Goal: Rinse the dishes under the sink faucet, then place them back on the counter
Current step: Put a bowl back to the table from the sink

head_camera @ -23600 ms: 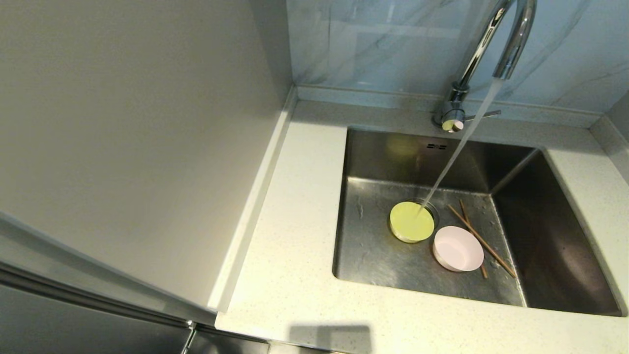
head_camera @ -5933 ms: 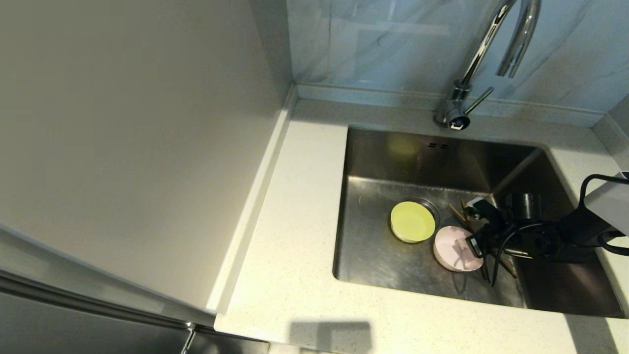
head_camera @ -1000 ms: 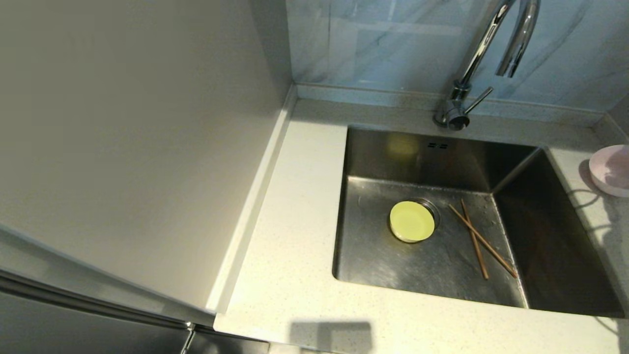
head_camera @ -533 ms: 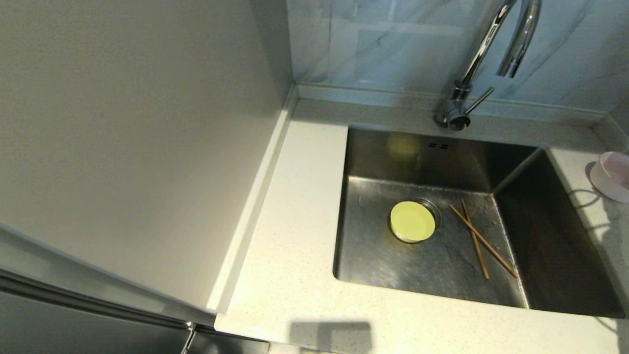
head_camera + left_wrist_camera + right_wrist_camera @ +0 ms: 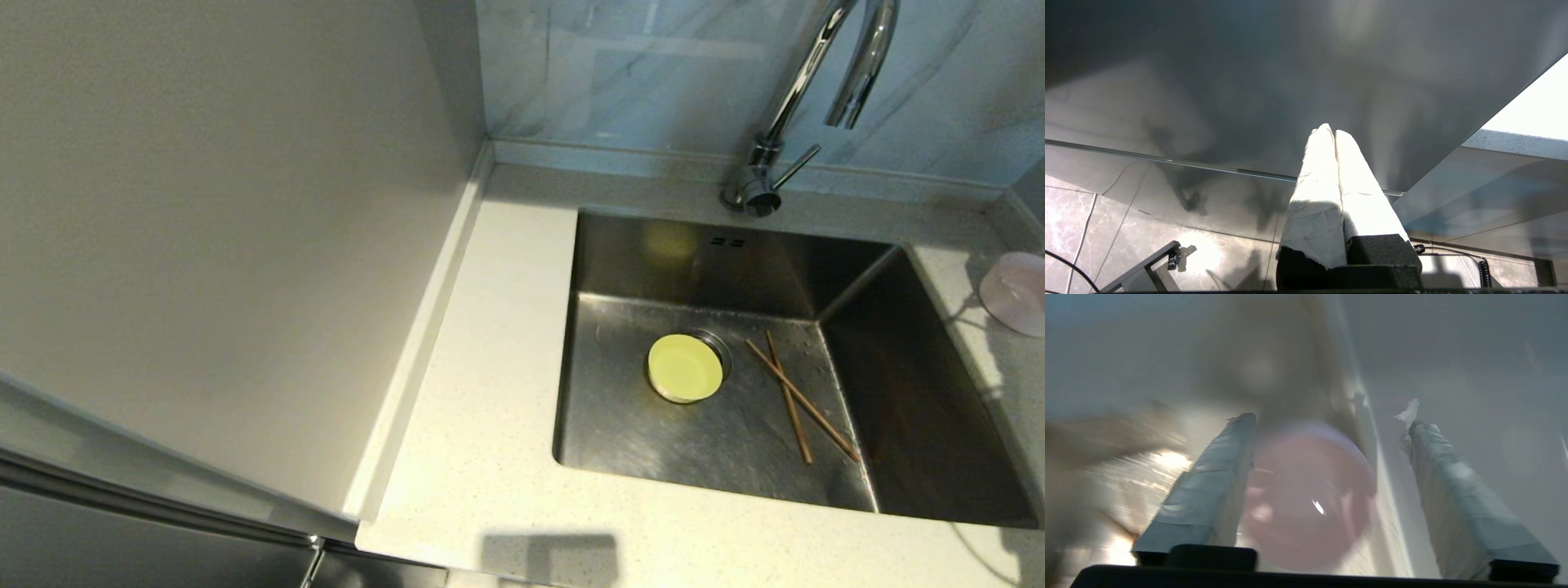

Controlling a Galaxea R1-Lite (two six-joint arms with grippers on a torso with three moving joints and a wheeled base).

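Down on the sink (image 5: 922,457) floor: one yellow-green bowl (image 5: 685,367), two chopsticks (image 5: 796,400)

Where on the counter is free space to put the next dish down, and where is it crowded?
The widest bare patch of the counter lies between the grey wall panel and the sink, continuing as the front strip. Right of the sink is narrower, and the pink bowl stands there. The sink floor holds the yellow-green bowl and chopsticks.
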